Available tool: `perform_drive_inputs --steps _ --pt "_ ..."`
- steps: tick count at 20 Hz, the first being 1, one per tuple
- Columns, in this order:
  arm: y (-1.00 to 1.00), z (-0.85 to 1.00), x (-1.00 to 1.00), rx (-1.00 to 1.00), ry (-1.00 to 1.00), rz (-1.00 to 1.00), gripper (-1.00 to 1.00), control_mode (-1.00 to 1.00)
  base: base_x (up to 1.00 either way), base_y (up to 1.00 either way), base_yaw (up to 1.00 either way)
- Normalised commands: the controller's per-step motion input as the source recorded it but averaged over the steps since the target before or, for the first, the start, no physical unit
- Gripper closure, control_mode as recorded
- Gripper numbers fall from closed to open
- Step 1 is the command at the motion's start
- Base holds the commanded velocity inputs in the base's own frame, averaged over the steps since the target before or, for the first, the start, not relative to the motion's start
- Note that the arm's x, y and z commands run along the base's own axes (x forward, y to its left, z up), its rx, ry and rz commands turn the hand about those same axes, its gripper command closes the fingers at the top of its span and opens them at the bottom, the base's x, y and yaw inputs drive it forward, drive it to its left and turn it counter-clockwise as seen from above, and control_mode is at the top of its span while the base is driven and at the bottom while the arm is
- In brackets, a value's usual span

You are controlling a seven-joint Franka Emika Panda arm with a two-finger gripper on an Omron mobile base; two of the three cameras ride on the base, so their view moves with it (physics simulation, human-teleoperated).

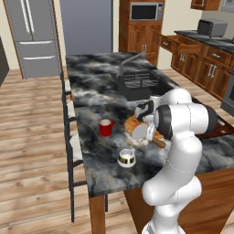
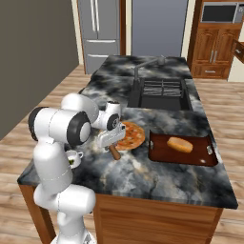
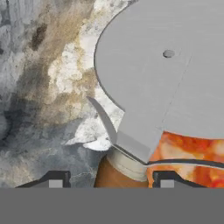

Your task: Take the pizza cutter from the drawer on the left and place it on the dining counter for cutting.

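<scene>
The pizza cutter [image 3: 162, 78] lies nearest the hand camera, its grey wheel large in the hand view and its brown handle running down between the two finger tips of the gripper [image 3: 108, 180]. The tips stand well apart on either side of the handle; whether they touch it cannot be told. The cutter is low over the dining counter table [image 1: 96, 91], at the edge of the round orange pizza [image 2: 131, 135], with part of the wheel over the pizza. Its long axis runs from the wheel, under the gripper [image 2: 110, 138], to the handle end, which points toward the table's near edge in both base views. Near the pizza are a red cup [image 1: 106, 127], a small white cup [image 1: 126, 157], and a dark tray [image 2: 162, 153] holding a bread roll [image 2: 179, 144]. Beyond the pizza is the inset sink [image 2: 162, 93]. Well apart from it, the drawer [image 1: 180, 44] stands open on the wall cabinets.
</scene>
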Motion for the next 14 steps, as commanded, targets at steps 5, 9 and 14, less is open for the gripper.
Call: perform_drive_inputs --steps 5,9,14 --pt "0.0 0.06 -0.13 0.0 0.0 0.0 -1.0 -1.0 0.0 0.0 0.0" --pt "0.0 0.39 -0.18 0.0 -0.01 -0.01 -1.0 -1.0 0.0 0.0 0.0" --pt "0.0 0.61 -0.22 0.0 0.0 -0.05 -1.0 -1.0 0.0 0.0 0.0"
